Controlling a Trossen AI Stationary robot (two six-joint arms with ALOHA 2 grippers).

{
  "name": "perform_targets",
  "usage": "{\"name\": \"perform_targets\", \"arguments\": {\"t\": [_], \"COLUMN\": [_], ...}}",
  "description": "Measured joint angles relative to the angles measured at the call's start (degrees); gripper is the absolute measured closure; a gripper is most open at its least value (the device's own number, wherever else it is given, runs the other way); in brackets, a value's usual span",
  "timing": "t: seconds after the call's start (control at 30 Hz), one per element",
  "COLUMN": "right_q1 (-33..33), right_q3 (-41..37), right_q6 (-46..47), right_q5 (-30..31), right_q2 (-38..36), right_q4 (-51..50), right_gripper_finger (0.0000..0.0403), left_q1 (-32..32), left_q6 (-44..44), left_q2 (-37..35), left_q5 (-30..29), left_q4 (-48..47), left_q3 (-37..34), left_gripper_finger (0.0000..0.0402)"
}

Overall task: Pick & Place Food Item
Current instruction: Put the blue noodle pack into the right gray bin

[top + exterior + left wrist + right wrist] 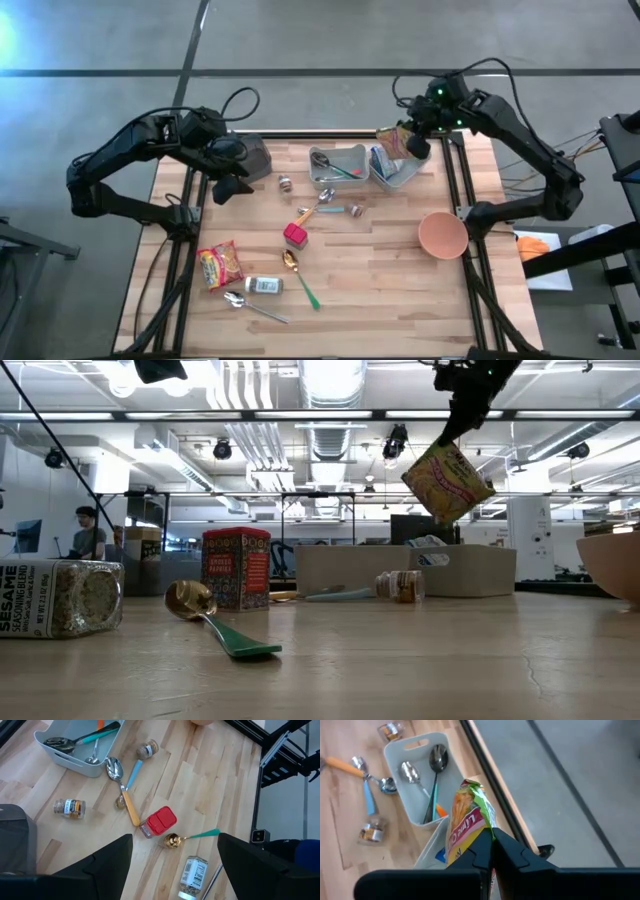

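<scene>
- We grasp the snack packet (468,822) in the clenched right gripper (491,840), lifted above the bin (398,168) at the tabletop's (380,260) far right edge; its lower half is hidden behind our fingers.
- Our left gripper (172,857) hangs released over the left side.
- Spoons (322,160) fill the neighbouring tray (340,164); a red tin (295,236) stands mid-tabletop.

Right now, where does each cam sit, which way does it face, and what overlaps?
High view: overhead, straight down on the table; both arms show, left gripper open, idle.
Low view: tabletop height, level into the room; right gripper hangs in from above.
Left wrist view: looks down past its own fingers at the red tin.
Right wrist view: looks past its shut gripper at the grey bin.
Shared: the snack packet it pinches shows in high, low and right wrist views.
</scene>
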Motion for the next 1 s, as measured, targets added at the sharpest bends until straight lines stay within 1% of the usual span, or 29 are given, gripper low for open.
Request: {"name": "perform_targets", "arguments": {"t": [0.2, 0.37, 0.53, 0.73, 0.87, 1.0], "right_q1": [-4.73, -5.74, -6.45, -7.84, -8.41, -8.47], "right_q3": [-3.88, -7.27, -10.49, -14.92, -19.21, -22.88], "right_q6": [-7.54, -12.09, -17.60, -18.46, -18.29, -17.02], "right_q5": [-9.52, -11.36, -16.92, -18.22, -20.84, -21.24], "right_q2": [0.00, 0.00, 0.11, 1.29, 1.65, 1.84], "right_q4": [2.08, 3.82, 4.65, 6.27, 11.03, 16.46], "right_gripper_finger": [0.0395, 0.0395, 0.0395, 0.0395, 0.0395, 0.0395], "left_q1": [0.02, 0.04, 0.04, 0.04, 0.04, 0.04], "left_q6": [-0.17, -0.86, -1.78, -3.08, -3.51, -4.33], "left_q2": [0.00, 0.00, 0.02, 0.02, 0.02, 0.02], "left_q5": [-2.28, -3.64, -4.32, -5.55, -5.99, -6.01], "left_q4": [0.03, 0.26, 0.27, 0.43, 1.26, 1.92], "left_q3": [0.00, 0.00, 0.00, -0.01, -0.02, 0.00], "left_gripper_finger": [0.0105, 0.0105, 0.0105, 0.0105, 0.0105, 0.0105]}}
